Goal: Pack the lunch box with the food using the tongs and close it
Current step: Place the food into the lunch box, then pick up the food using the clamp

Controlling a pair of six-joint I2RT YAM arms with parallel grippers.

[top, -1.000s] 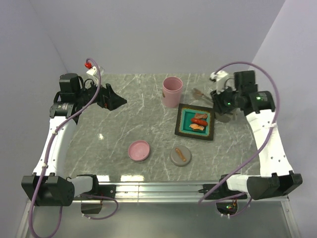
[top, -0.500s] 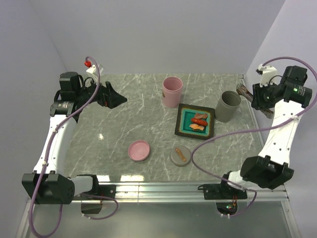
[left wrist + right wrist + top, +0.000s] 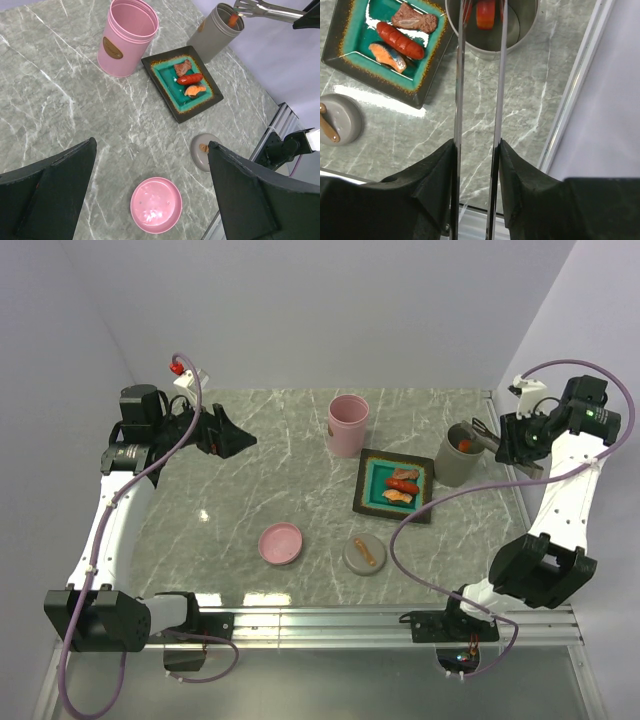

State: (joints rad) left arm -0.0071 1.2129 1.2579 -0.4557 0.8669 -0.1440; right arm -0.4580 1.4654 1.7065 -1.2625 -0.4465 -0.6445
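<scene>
Right gripper [image 3: 477,145] is clamped on the outsides of the tongs [image 3: 459,90], one finger on each arm. Tongs are slim shiny steel; the two arms run near parallel with a clear gap between them, tips over the mouth of the grey tin [image 3: 522,22]. An orange-red piece [image 3: 486,12] sits in that mouth between the tips; can't tell if the tips touch it. Tin stands upright at the far right of the table [image 3: 75,100], just beside the black tray [image 3: 427,47] with the teal inside. Three food items are on the tray: brown piece [image 3: 415,20] farthest, glossy red sausage [image 3: 400,40] in the middle, orange salmon piece [image 3: 387,56] nearest, close together. Left gripper [image 3: 151,145] is spread wide, holding nothing, raised over the far left of the table. Pink tin [image 3: 127,37] is upright and open, left of the tray. Pink lid [image 3: 156,204] and grey lid [image 3: 202,152] lie on the near side of the table, well apart from both tins.
</scene>
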